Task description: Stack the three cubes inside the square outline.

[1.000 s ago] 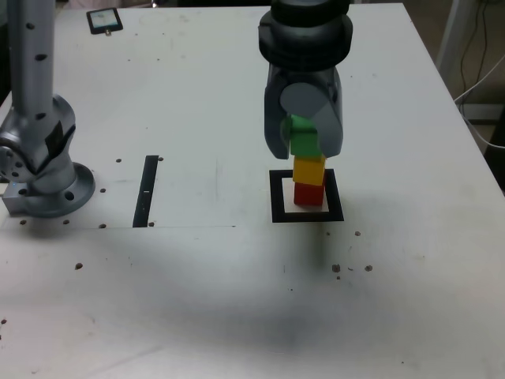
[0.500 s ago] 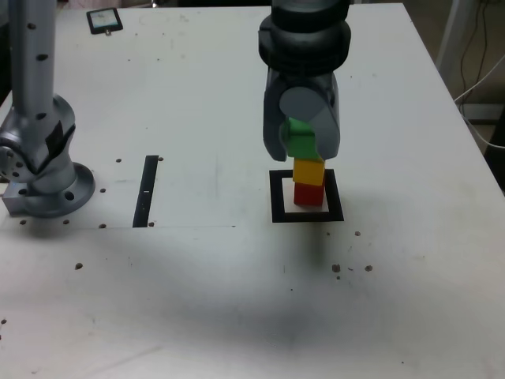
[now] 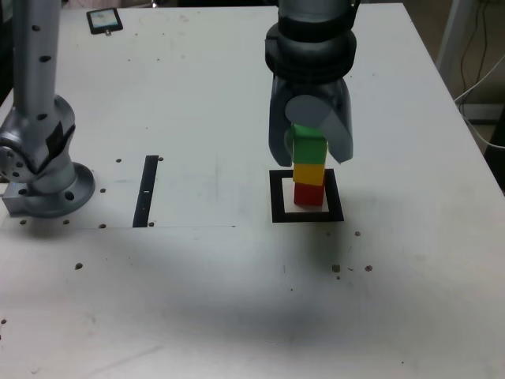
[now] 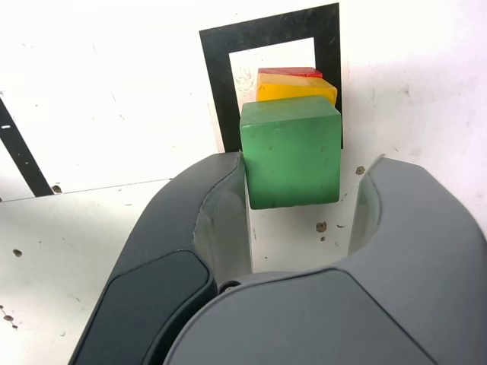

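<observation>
Looking at the table (image 3: 197, 95) from the exterior view, we see three cubes piled into one column inside the square outline (image 3: 276, 197): the red cube (image 3: 309, 194) at the bottom on the white centre, the yellow cube (image 3: 309, 173) on it, and the green cube (image 3: 308, 148) on top. The column stands toward the right part of the frame.

The claw (image 3: 311, 154) hangs straight over the pile, pointing down, its two grey jaws on either side of the green cube. In the wrist view the claw (image 4: 300, 198) is parted: one jaw lies right against the side of the green cube (image 4: 293, 152), and we cannot quite tell whether it touches, while the other stands clear with bare table showing between. So the cube rests on the yellow cube (image 4: 297, 87) and is let go, not clamped. A sliver of the red cube (image 4: 289, 72) peeks out beneath, and the square outline (image 4: 217, 76) frames the pile.

Well apart, toward the exterior view's left, lie a thin black strip (image 3: 147, 189) and the arm's round base (image 3: 47, 185)
</observation>
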